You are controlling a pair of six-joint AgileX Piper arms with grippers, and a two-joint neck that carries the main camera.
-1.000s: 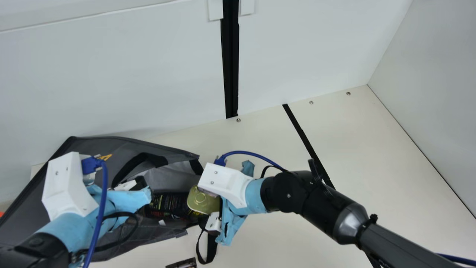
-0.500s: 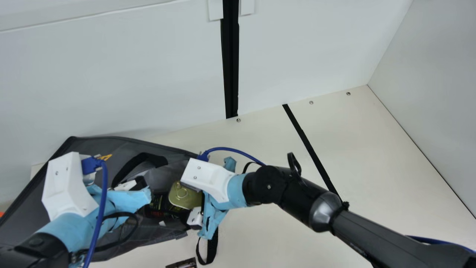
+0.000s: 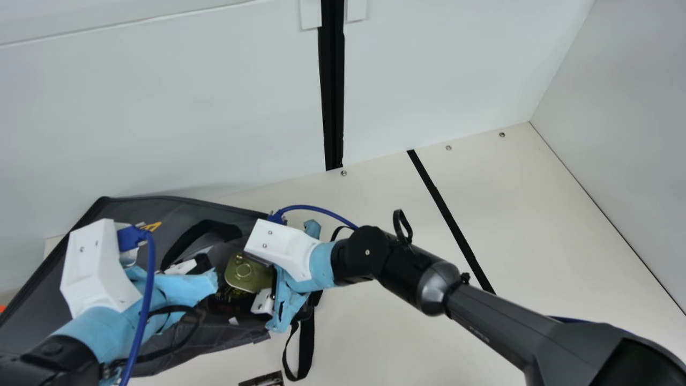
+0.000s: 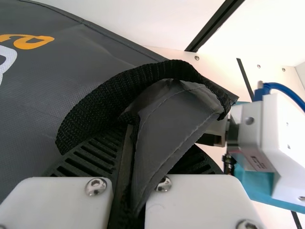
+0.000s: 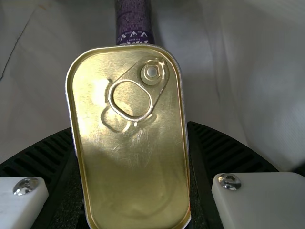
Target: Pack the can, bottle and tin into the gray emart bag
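Tin point(image 3: 248, 272) held at the open mouth of the gray emart bag point(image 3: 177, 212), gold ring-pull lid facing the right wrist camera. Right gripper point(image 3: 262, 301) has its ribbed fingers parted by the tin's width, one against each long side. Right wrist view: pale lining behind the tin, and a purple cylinder point(image 5: 134, 21) lying inside the bag, partly hidden by the tin; can or bottle, cannot tell which. Main view: dark printed surface point(image 3: 228, 300) within the bag, just beside the tin, partly covered.

Left gripper point(image 3: 202, 262) at the bag's opening, fingers nearly together, a fold of gray fabric pinched between them; black webbing handle point(image 4: 119, 90) arches above that grip. Bag slumps across the tabletop point(image 3: 375, 332) near the back wall point(image 3: 161, 107), a second black strap point(image 3: 306, 346) trailing from its near side. Small printed item point(image 3: 263, 379) near that strap, cut off by the main view's bottom edge
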